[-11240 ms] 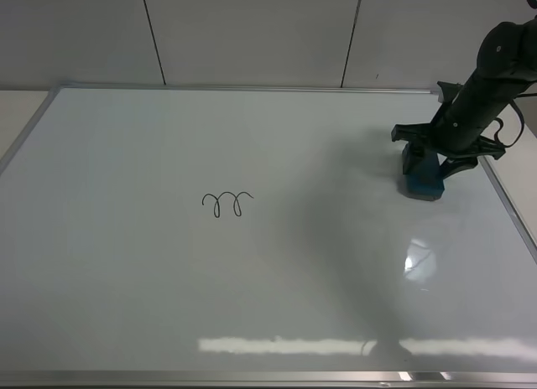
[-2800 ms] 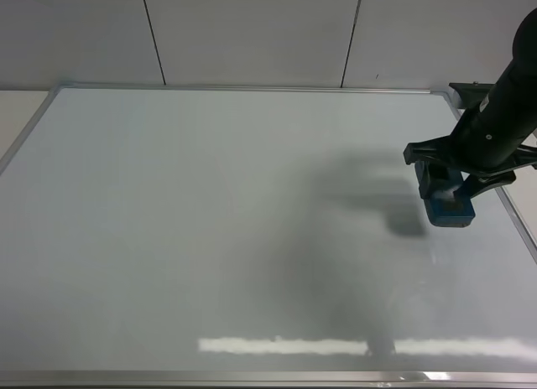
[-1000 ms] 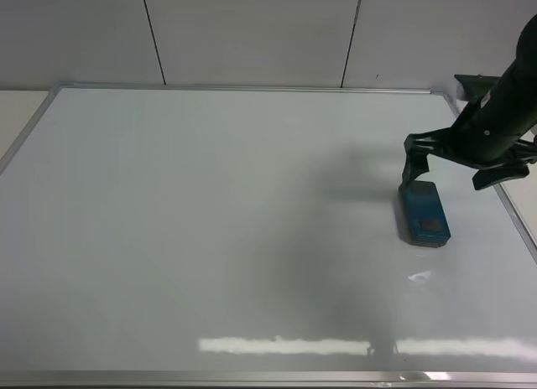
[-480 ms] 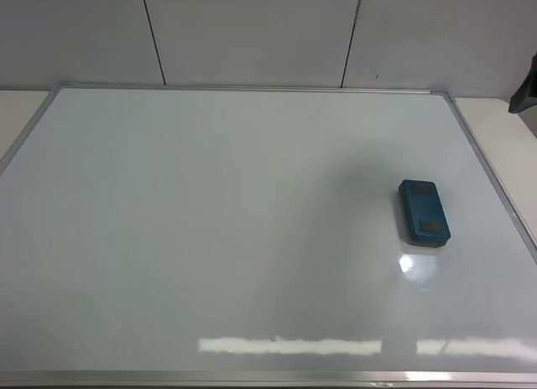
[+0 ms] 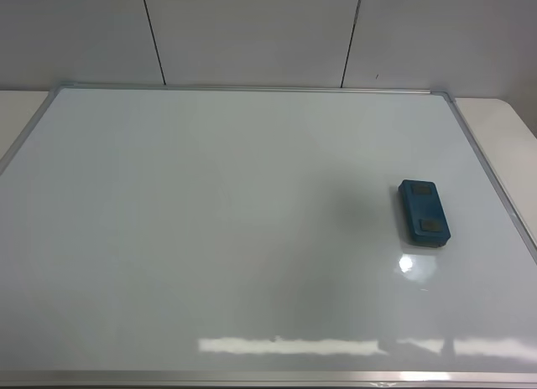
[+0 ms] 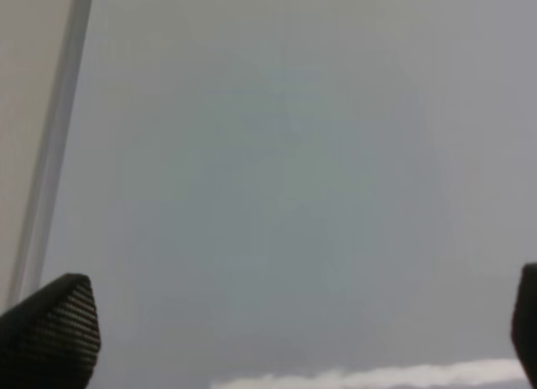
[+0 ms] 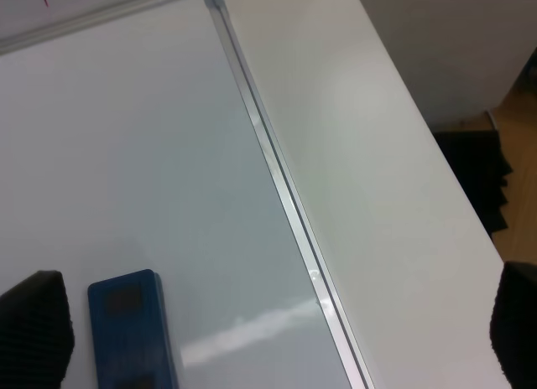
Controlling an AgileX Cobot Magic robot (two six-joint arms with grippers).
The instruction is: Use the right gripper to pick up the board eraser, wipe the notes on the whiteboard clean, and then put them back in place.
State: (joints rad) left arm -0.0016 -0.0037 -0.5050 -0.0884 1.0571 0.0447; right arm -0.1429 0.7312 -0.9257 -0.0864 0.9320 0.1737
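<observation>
Scanning from the left, the whiteboard [image 5: 210, 238] is seen blank across its whole face, no notes being visible, so the wiping is judged done. Toward the right edge, at mid depth, the board eraser [image 5: 424, 212] is found lying flat and untouched on the board, just inside the silver frame, which suggests the put-back step is complete as well. Neither arm is seen from above; in the wrist views the left gripper [image 6: 285, 322] and the right gripper [image 7: 277, 330] are each shown spread wide and empty.
</observation>
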